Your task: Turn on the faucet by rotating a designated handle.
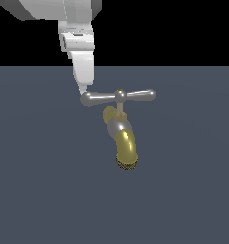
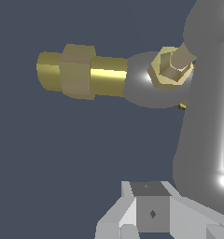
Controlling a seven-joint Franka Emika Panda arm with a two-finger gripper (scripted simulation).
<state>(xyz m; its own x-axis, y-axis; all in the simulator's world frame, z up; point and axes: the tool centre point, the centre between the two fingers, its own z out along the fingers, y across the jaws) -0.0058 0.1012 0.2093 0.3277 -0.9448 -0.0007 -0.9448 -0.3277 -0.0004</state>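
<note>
The faucet (image 1: 127,145) stands on a dark grey floor, its curved brass spout ending in a dark mesh tip (image 1: 128,163). The handle (image 1: 119,96) is a silver crossbar on a thin brass stem and lies level. My gripper (image 1: 83,91) comes down from above, and its tip touches the bulbous end of the handle on the exterior view's left. The fingers look shut with nothing between them. In the wrist view the handle (image 2: 202,140) fills one side close to my gripper (image 2: 149,210), with the faucet's brass body (image 2: 86,72) and hex nut (image 2: 170,67) beyond.
The flat dark grey floor (image 1: 40,190) spreads around the faucet. Nothing else stands on it.
</note>
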